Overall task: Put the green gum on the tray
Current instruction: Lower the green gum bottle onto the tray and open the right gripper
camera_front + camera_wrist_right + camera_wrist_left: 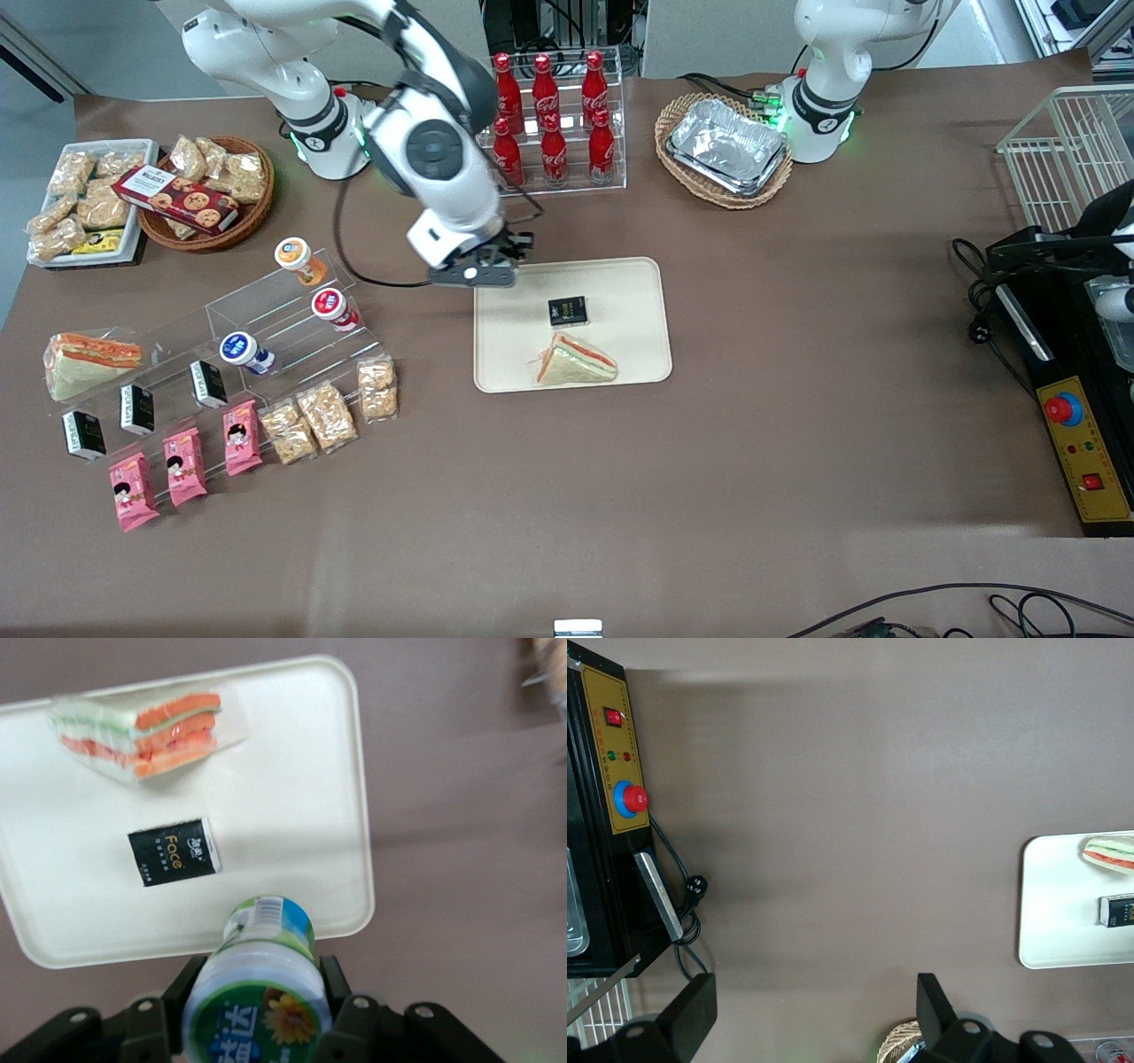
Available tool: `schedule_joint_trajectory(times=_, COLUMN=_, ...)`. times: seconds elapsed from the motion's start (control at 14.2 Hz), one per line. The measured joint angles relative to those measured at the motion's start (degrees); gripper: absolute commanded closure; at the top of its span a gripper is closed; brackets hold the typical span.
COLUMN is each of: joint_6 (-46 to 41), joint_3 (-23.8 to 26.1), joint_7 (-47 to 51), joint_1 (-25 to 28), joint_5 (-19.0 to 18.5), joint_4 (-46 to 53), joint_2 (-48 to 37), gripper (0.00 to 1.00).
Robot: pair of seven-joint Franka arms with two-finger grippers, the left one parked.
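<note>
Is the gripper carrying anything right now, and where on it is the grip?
Yes. The gripper holds the green gum, its fingers clamped on the sides of the bottle near the lid end, over the tray corner.

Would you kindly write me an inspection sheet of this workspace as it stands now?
Surface: brown table, flat.
Job's things: white green-lidded gum bottle held in the tool above the cream-beige rectangular tray's corner; not yet set down.
Clutter: wrapped triangular sandwich and small black packet on the tray; snack packs on clear display steps; red cola bottles; foil trays in wicker basket.
Grippers: tool shut on the bottle.
Cables: black cable beside the tray.
Surroundings: black control box.
</note>
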Motion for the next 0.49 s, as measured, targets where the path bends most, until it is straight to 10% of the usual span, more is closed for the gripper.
schedule_joint_trajectory(times=0.49, joint_6=18.6, joint_3=-0.5, joint_7=8.0, joint_1=5.0, joint_5=-3.8, joint_4=-8.3, joint_2=8.9, gripper=0.49)
